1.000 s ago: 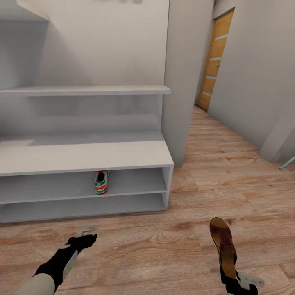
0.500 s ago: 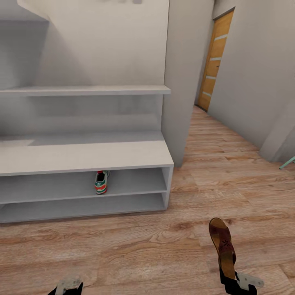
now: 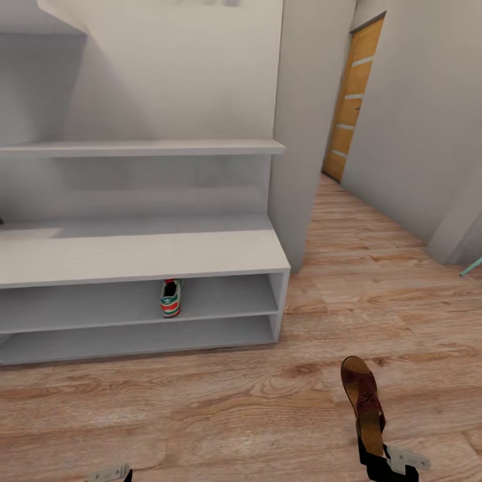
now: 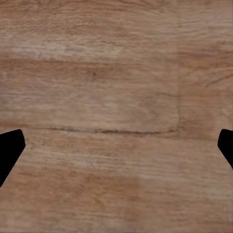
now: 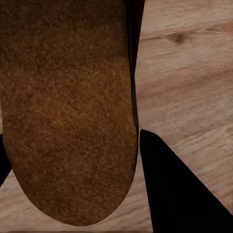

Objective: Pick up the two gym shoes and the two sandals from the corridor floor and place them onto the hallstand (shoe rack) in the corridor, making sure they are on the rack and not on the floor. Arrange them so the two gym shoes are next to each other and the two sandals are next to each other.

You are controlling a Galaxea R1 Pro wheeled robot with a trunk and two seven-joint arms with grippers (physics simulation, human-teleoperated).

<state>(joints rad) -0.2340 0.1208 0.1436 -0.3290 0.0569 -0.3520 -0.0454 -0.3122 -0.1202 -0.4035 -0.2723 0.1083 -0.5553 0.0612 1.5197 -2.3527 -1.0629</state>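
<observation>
- Plainly, no readable writing shows anywhere; the gym shoe [image 3: 171, 298] has a red patch at its heel and green stripes, but any mark there is too small to make out.
- The hallstand [image 3: 140, 256] holds that one gym shoe on its upper open shelf level, heel outward (it stands well ahead of the right claw and over toward the left claw's side); the flat top and the lower level show nothing on them.
- The right claw [image 3: 372, 447] pinches one brown sandal [image 3: 363, 402] at the heel end, its toe pointing away toward the hallstand's side of the corridor floor [image 3: 268, 402]. In the right wrist view the sandal [image 5: 68, 111] lies between the dark fingers [image 5: 170, 189], its brown surface close to the lens.
- The left claw [image 3: 110, 474] shows as a pale tip at the picture's lower edge; in the left wrist view its fingertips [image 4: 9, 148] stand spread wide with bare plank floor [image 4: 116, 97] between them.
- A wooden door [image 3: 351, 100] stands far ahead of the right claw.
</observation>
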